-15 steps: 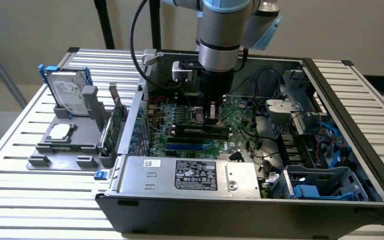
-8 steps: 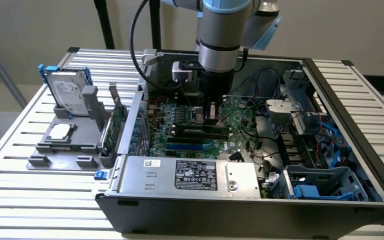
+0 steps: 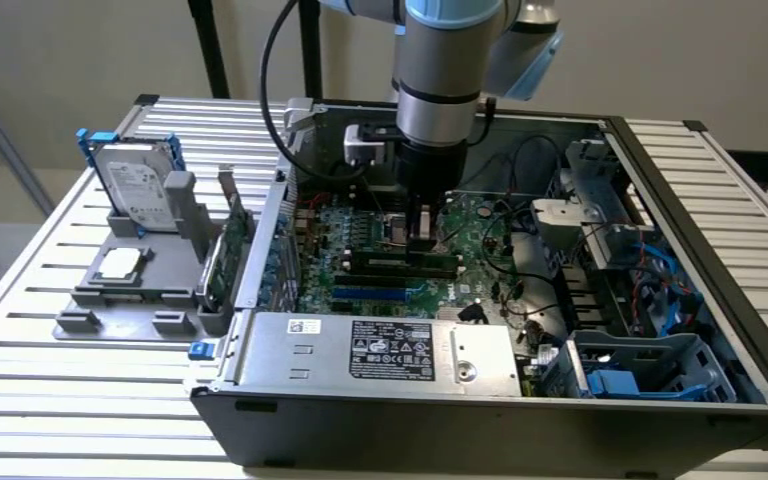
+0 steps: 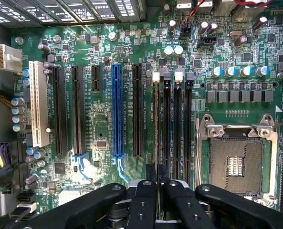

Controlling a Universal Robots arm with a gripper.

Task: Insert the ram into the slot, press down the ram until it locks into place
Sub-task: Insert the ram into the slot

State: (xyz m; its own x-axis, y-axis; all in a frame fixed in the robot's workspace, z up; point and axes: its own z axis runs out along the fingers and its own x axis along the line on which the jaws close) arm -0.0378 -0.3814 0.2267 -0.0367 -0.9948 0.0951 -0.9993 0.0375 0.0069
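Observation:
Inside the open computer case, my gripper [image 3: 422, 238] reaches straight down onto the green motherboard [image 3: 484, 225]. Its two black fingers [image 4: 151, 177] stand close together, shut on the top edge of the ram [image 4: 157, 125], which the wrist view shows edge-on as a thin line. In the exterior view the ram [image 3: 381, 263] is a low green strip with black chips, lying along the slot [image 3: 357, 272] under the fingers. The slot [image 4: 156, 76] is the first of several parallel black memory sockets, with a white clip at its far end. I cannot tell how deep the ram sits.
The blue expansion slot [image 4: 116, 109] and black slots lie beside the memory sockets, the silver processor socket [image 4: 236, 162] on the other side. The power supply [image 3: 371, 350], cables [image 3: 531, 290] and case walls hem in the board. A hard drive [image 3: 137, 190] stands on a grey fixture outside.

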